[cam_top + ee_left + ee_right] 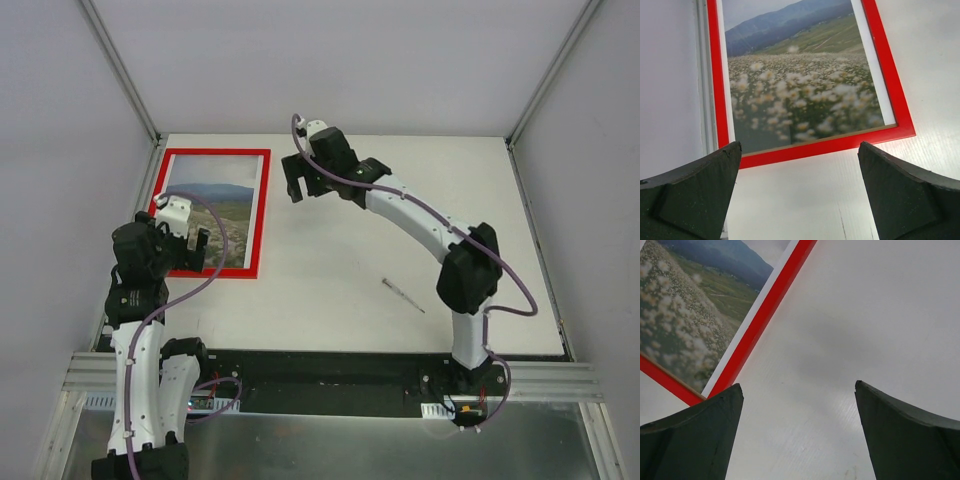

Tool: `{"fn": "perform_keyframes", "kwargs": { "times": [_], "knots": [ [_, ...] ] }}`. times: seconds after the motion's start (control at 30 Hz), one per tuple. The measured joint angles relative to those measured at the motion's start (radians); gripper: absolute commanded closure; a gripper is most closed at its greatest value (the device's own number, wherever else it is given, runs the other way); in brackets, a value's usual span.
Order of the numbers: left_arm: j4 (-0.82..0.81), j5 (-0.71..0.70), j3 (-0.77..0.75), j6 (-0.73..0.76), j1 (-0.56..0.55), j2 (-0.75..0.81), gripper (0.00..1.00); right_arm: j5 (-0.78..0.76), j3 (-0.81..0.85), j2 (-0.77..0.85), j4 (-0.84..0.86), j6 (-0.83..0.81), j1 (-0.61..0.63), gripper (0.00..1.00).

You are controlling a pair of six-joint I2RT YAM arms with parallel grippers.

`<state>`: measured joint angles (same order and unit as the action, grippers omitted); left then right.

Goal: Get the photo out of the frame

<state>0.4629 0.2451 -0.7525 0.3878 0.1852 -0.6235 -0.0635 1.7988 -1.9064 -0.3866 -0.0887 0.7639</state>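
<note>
The red frame (pixel 262 215) lies flat, face up, at the table's far left, with the landscape photo (pixel 222 200) inside it. My left gripper (pixel 192 247) hovers over the frame's near left corner, open and empty; in the left wrist view the frame's (pixel 830 145) near edge lies just beyond the fingertips (pixel 720 165), with the photo (pixel 800 95) above it. My right gripper (pixel 296 186) is open and empty, just right of the frame's upper right edge. The right wrist view shows the frame's (pixel 760 322) edge and the photo (pixel 685 325) at upper left.
A thin metal tool (pixel 402 296) lies on the white table (pixel 400 230) right of centre. Grey walls stand close on the left, back and right; the frame's left edge is against the left wall's rail (pixel 158 180).
</note>
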Motion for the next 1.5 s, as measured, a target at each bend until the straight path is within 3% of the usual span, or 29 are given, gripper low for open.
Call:
{"fn": "perform_keyframes", "kwargs": {
  "times": [0.57,0.83,1.5],
  "knots": [
    [0.002,-0.075,0.070,-0.005,0.000,0.034,0.01,-0.085,0.372,-0.460,-0.107,0.189,0.115,0.15],
    [0.000,-0.073,0.079,-0.011,0.008,0.076,0.01,-0.100,0.436,-0.547,-0.129,0.243,0.139,0.25],
    [0.001,-0.036,0.095,-0.033,0.046,0.100,0.01,-0.115,0.546,-0.675,-0.143,0.283,0.199,0.30]
  ]
}}
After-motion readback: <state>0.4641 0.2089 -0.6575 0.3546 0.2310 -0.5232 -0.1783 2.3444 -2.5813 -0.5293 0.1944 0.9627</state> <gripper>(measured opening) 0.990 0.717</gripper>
